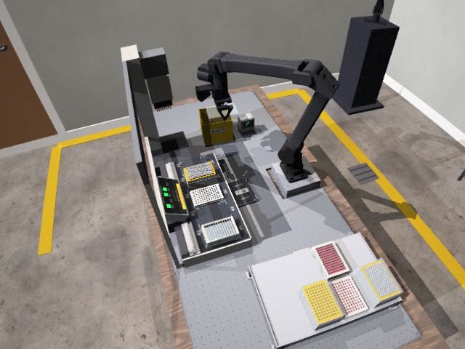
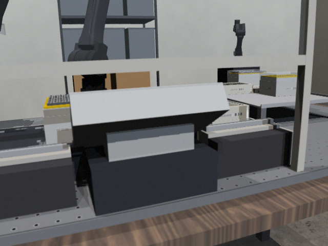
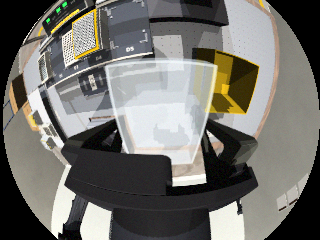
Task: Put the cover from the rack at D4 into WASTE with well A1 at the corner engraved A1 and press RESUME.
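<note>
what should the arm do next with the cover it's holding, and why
Probably carry it across until it's over the bin, then lower and open. The gripper is shut on the clear cover and hangs beside the yellow waste bin. In the top view the cover seems to sit at the bin's mouth, so released from the rim it should drop inside without overhanging.

Bin interior: the waste bin (image 1: 215, 130) at the table's far edge is mostly in plain view beside the cover (image 1: 214, 114).
Bin label: too small to read.
</note>
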Controlling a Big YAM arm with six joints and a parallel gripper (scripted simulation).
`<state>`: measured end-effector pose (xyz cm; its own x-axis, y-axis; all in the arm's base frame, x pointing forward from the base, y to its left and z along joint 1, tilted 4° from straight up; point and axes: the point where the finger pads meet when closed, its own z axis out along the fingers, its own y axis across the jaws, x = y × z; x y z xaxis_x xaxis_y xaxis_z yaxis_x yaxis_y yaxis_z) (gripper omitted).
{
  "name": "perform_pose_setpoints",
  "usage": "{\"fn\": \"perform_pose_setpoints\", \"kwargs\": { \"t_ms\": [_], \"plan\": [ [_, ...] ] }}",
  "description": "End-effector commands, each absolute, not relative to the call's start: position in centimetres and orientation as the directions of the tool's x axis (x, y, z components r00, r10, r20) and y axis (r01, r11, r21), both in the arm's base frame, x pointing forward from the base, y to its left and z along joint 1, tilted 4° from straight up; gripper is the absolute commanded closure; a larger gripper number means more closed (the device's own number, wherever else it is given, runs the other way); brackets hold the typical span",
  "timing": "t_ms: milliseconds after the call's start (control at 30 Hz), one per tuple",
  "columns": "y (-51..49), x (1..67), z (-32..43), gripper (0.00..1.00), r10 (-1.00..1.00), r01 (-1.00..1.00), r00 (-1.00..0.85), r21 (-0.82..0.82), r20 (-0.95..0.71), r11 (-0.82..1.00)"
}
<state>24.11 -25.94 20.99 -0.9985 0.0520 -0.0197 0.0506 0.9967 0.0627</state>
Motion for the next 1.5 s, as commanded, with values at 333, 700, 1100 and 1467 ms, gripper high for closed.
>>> {"fn": "perform_pose_setpoints", "kwargs": {
  "t_ms": [333,700,1100,1467],
  "plan": [
    [-27.7,25.6,23.9,1.00,0.043,0.043,-0.996,0.001,-0.084,0.999],
    [-30.7,25.5,23.1,1.00,0.053,0.053,-0.996,0.009,-0.073,0.999],
    [-36.7,25.3,22.7,1.00,0.054,0.053,-0.997,0.013,-0.063,0.999],
    [-36.1,25.9,24.0,1.00,0.032,0.033,-0.996,-0.011,-0.080,0.999]
  ]
}}
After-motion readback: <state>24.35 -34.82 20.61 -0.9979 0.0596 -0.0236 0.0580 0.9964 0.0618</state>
